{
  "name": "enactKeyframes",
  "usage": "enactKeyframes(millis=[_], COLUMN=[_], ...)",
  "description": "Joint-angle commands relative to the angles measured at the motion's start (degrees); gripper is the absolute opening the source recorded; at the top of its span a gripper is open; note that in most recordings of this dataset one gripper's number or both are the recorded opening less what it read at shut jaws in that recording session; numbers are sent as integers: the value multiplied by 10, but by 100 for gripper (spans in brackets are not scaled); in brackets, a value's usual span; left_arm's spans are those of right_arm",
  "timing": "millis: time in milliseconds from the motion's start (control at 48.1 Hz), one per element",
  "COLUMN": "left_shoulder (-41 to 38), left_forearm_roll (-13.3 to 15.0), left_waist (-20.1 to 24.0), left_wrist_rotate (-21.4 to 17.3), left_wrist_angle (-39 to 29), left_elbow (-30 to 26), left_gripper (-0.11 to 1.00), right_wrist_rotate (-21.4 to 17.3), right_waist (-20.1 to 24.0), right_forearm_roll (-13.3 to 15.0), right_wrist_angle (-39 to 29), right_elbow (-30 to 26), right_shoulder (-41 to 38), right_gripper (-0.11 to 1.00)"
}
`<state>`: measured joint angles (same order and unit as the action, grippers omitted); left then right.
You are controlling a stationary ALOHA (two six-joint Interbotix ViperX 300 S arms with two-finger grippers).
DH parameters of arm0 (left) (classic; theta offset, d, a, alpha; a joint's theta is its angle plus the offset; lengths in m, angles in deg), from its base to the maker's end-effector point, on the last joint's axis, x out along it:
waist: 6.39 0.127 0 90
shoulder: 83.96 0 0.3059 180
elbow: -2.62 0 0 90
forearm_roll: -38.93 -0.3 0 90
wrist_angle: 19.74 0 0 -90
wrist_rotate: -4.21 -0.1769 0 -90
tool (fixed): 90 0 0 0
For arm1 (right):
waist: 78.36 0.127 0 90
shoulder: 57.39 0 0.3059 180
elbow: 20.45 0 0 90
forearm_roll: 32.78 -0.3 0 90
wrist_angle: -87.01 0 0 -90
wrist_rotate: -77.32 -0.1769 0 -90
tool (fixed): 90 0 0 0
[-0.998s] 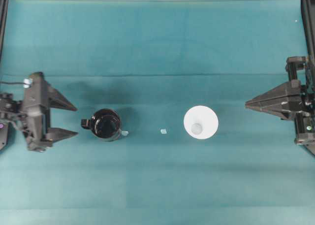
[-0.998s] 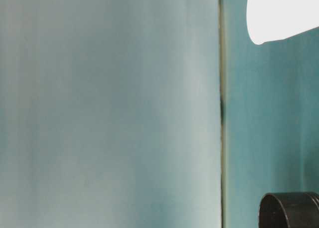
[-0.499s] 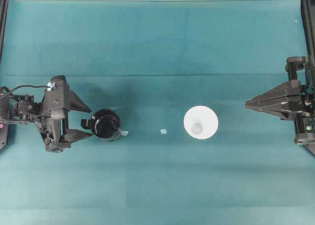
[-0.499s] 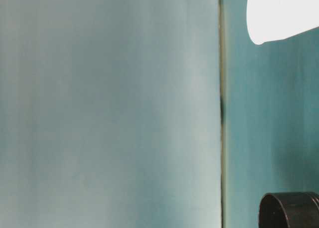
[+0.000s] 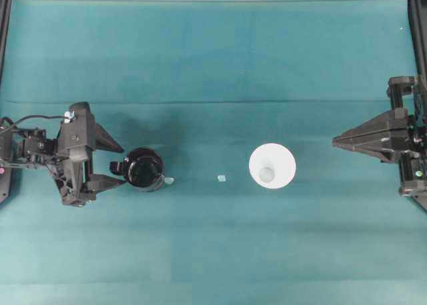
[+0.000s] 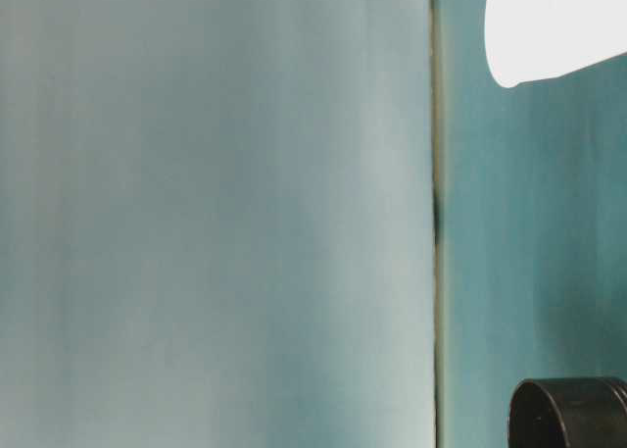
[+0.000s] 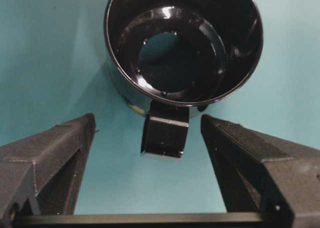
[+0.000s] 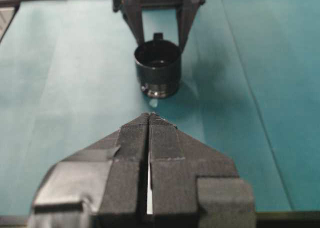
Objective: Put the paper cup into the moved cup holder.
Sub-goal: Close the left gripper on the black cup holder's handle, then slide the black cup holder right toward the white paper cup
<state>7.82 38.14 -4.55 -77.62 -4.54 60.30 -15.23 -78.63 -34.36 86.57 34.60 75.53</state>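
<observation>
Covering the whole work surface, a flat teal cloth [image 5: 213, 58] runs edge to edge under both arms, with a faint fold line across it in the overhead view. At the left edge of that view the black left gripper [image 5: 119, 165] stands with its jaws spread wide, its two tapered fingers reaching toward the middle, one on each side of the small handle stub [image 7: 165, 128] of the glossy black round mug-like cup holder [image 5: 143, 169]. In the left wrist view that stub sits in the gap between the fingers without touching either one, and the holder's open mouth lies just beyond the fingertips, upright on the cloth. At the right edge of the overhead view the black right gripper [image 5: 335, 142] has its jaws pressed together into a single point, holding nothing, well apart from everything on the cloth; its own camera shows the two pads meeting along a thin seam [image 8: 149, 138]. The plain white paper cup [image 5: 272, 165] stands on the cloth right of centre, between the holder and the right gripper and well clear of both. Two tiny pale scraps lie on the cloth: one just beside the holder [image 5: 169, 181], the other between holder and cup [image 5: 221, 178].
</observation>
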Motion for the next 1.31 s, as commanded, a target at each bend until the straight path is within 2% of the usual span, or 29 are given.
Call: enactKeyframes(millis=[0,83,187,270,353,416,852,1060,1289], left_shoulder=[2,1,1,2,2,2,4,12,-15], left_forearm_roll=[-1,-1,-1,-1,-1,-1,-2,-2,-1], left_waist=[-1,-1,-2,-4,-9,-11,-14,-12,-12], left_wrist_rotate=[0,0,-2,-4,-11,-17,-33,-70,-90], left_wrist_angle=[4,3,3,2,1,-1,-17,-16,-12], left_elbow=[-5,-7,-8,-8,-8,-9,-20,-62,-118], left_gripper=[86,81,68,50,27,18,18,18,18], right_wrist_rotate=[-6,-6,-6,-6,-7,-7,-7,-7,-7], right_waist=[-1,-1,-1,-1,-1,-1,-1,-1,0], right_forearm_roll=[-2,-2,-2,-2,-2,-2,-2,-2,-2], right_wrist_angle=[3,3,3,3,3,3,2,3,3], right_elbow=[-14,-14,-14,-14,-15,-14,-14,-15,-15], right_shoulder=[-4,-4,-4,-4,-4,-4,-4,-4,-4], right_gripper=[1,1,1,1,1,1,1,1,1])
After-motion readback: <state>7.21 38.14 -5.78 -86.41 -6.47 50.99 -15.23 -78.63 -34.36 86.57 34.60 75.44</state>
